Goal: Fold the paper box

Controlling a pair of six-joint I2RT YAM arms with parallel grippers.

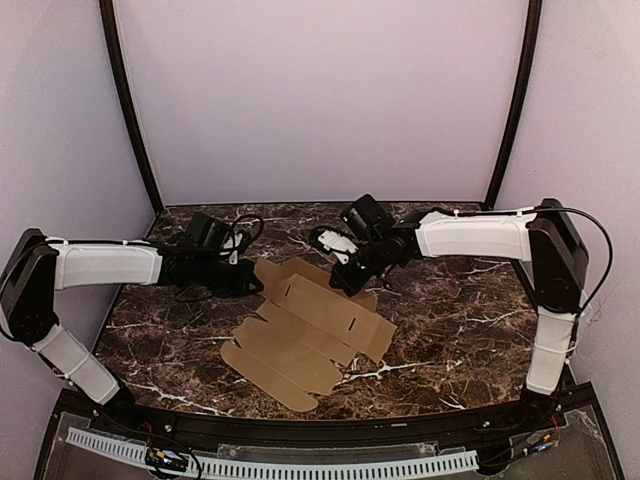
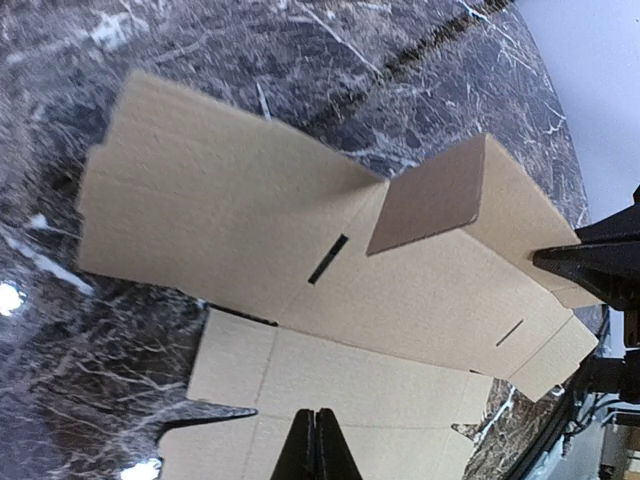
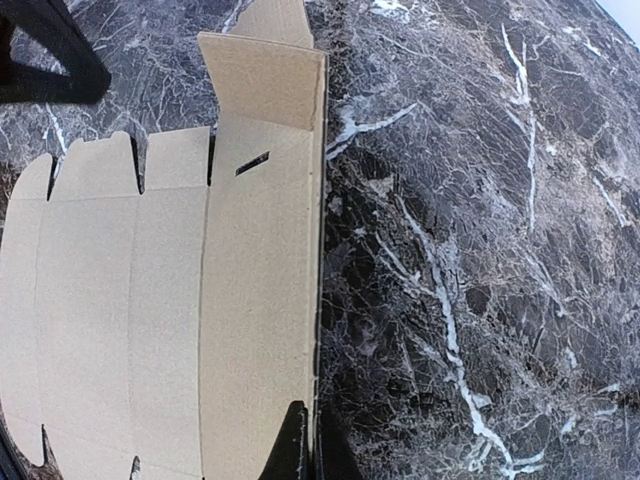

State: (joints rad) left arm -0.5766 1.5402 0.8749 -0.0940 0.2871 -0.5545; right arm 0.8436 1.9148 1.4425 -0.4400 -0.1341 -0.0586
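Paper box [image 1: 305, 330] partly folded on table [image 1: 450, 330]

The top external camera is fixed high behind the near edge of the counter [image 1: 450, 330]. It faces forward and down at long range and covers the counter from its near edge to its far edge.

The left wrist camera sits directly behind the left tool [image 2: 320, 445], whose tips enter at the bottom edge of the view. It looks obliquely across the counter at close range onto the paper box [image 2: 300, 250].

The right wrist camera sits likewise behind the right tool [image 3: 303, 445]. It looks steeply down at one long edge of the box and the bare counter beside it.

All three views share the box at mid-counter.
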